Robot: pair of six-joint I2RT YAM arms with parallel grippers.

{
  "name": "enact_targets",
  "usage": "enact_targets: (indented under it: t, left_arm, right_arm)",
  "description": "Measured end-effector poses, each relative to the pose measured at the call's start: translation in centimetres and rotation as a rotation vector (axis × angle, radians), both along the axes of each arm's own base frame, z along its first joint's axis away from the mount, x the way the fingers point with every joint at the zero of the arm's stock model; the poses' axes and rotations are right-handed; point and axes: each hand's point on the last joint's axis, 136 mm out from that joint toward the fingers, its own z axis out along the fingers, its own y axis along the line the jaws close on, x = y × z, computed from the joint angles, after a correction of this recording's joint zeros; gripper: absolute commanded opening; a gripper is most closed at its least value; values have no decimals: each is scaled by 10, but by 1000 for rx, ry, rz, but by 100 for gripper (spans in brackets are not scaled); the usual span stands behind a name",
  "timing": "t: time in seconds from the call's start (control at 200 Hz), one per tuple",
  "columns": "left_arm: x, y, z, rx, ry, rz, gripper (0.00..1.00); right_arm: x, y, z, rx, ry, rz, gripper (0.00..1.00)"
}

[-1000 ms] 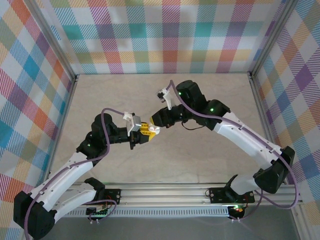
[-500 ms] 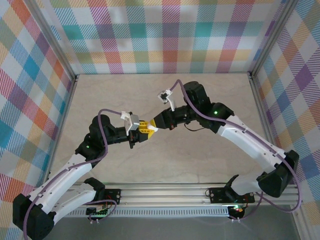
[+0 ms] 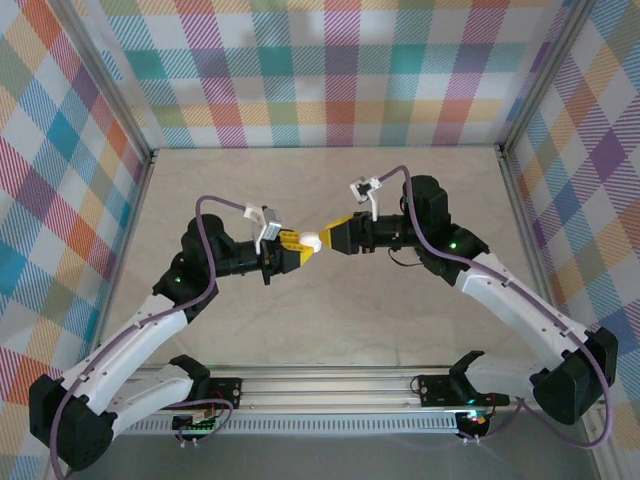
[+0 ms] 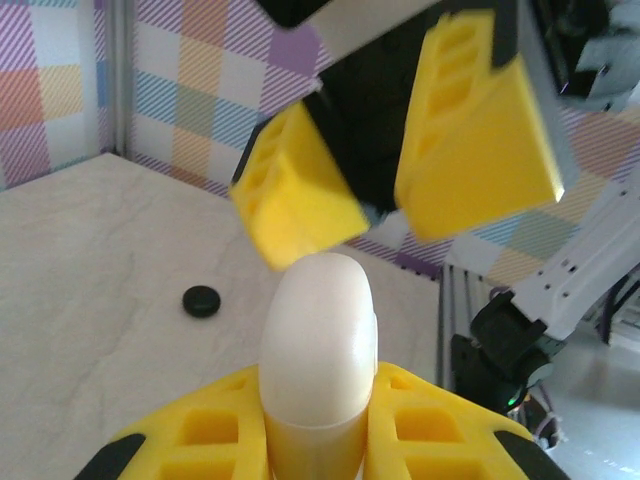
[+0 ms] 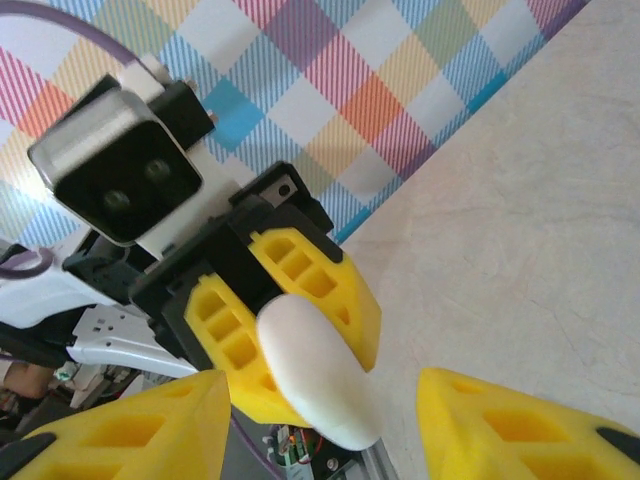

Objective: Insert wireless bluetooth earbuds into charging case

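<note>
Clamping the white charging case [image 3: 309, 241] in the left gripper [image 3: 301, 249], mid-table, off the surface. Holding the right gripper [image 3: 332, 236] just right of it, jaws parted. Spotting a small black disc [image 4: 201, 300] on the table [image 3: 300, 335], possibly an earbud.

arms [image 3: 140, 335] — white shells, black joints | cables [image 3: 222, 199] purple | jaws — yellow, ribbed
</note>
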Motion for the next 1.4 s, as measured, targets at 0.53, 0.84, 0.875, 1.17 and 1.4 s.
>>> enact_targets:
  t: [0.53,0.84,0.875,1.17,1.4]
  left_arm:
    - [3,-14,1,-50,173,-80,0]
    - [5,-15,8,-82,210,-80,0]
    - [6,-16,9,-85,213,-79,0]
    - [8,-17,14,-105,232,-82,0]
    - [10,-17,18,-118,210,-74,0]
  right_arm:
    - [0,9,-5,75,-24,82,22]
    - [2,7,0,104,-23,82,37]
    - [2,7,1,107,-21,82,38]
    - [2,7,4,124,-10,78,34]
    - [-1,4,6,139,19,70,33]
